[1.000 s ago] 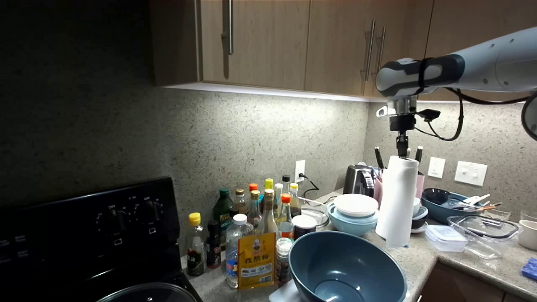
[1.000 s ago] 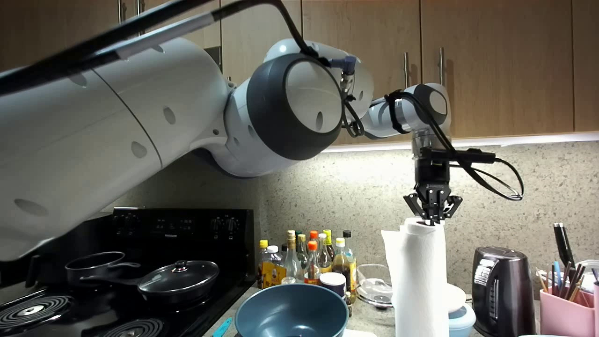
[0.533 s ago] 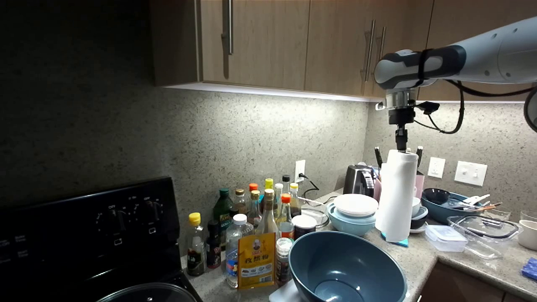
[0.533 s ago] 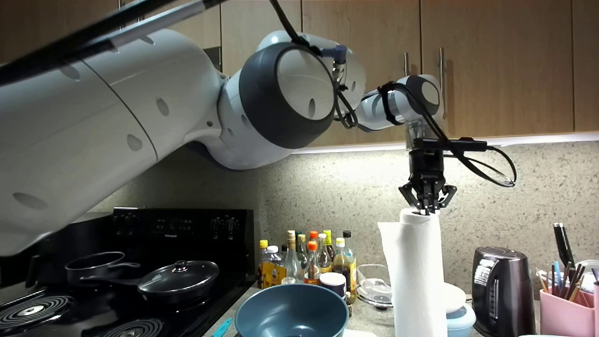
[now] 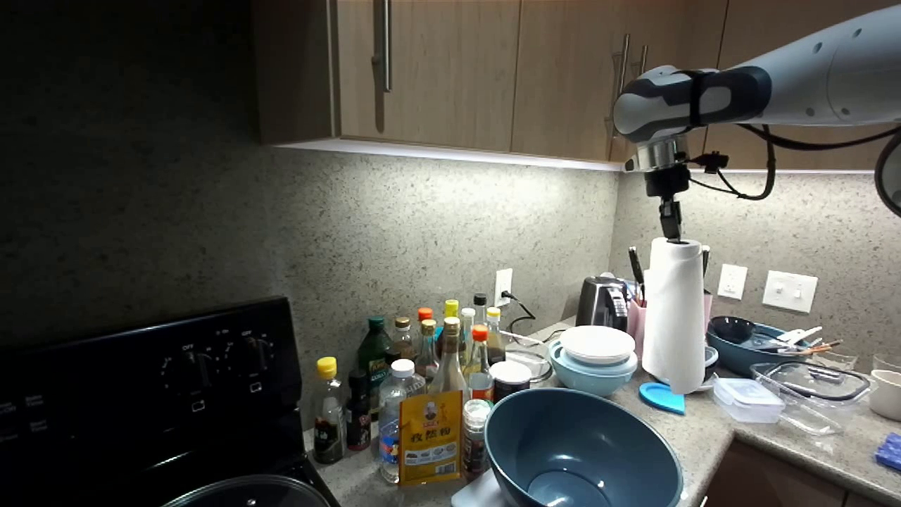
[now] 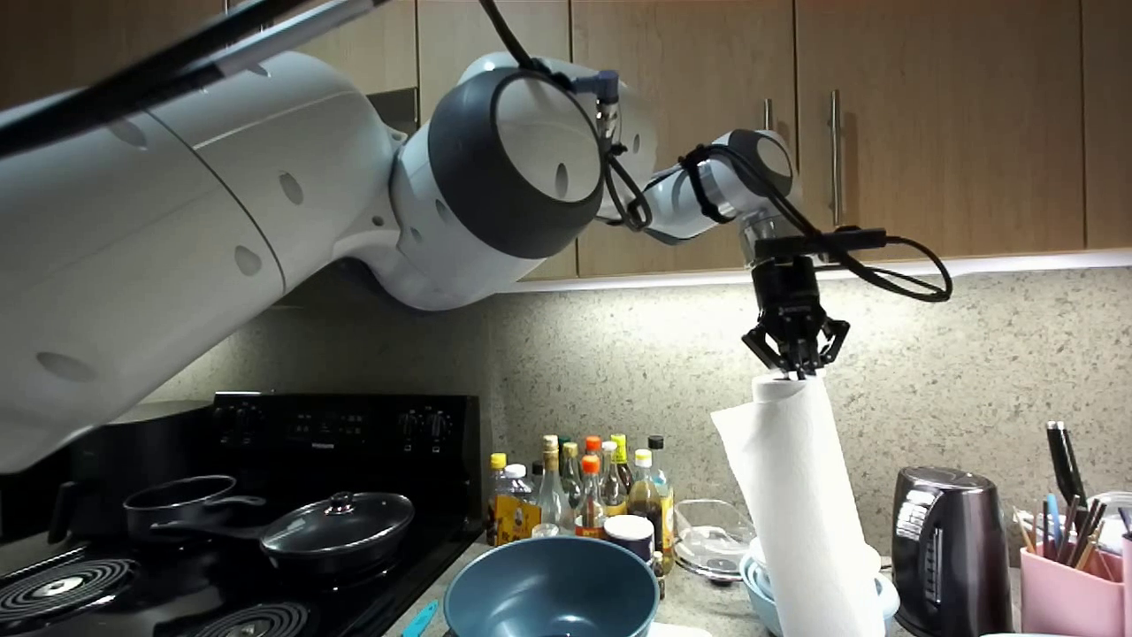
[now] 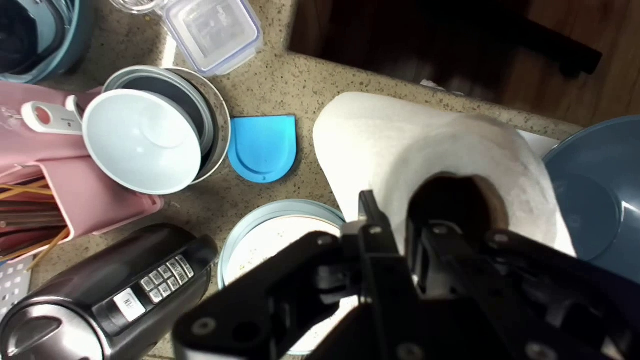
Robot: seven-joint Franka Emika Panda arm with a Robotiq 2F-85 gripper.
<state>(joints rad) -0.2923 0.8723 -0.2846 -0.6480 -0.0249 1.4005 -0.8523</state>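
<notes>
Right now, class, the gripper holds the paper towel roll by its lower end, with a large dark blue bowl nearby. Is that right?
Not quite. The gripper holds the paper towel roll by its upper end, not its lower end, as both exterior views show; the large dark blue bowl is nearby, as stated.

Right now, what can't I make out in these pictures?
How deep the tool reaches into the paper towel roll: the roll hides it in both exterior views, shadow in the wrist view.
Lower part of the green bottle: mostly behind nearer bottles in an exterior view.
Fine print on the yellow packet: too small in an exterior view.
Lower end of the turquoise strip: cut off by the bottom edge in an exterior view.
</notes>
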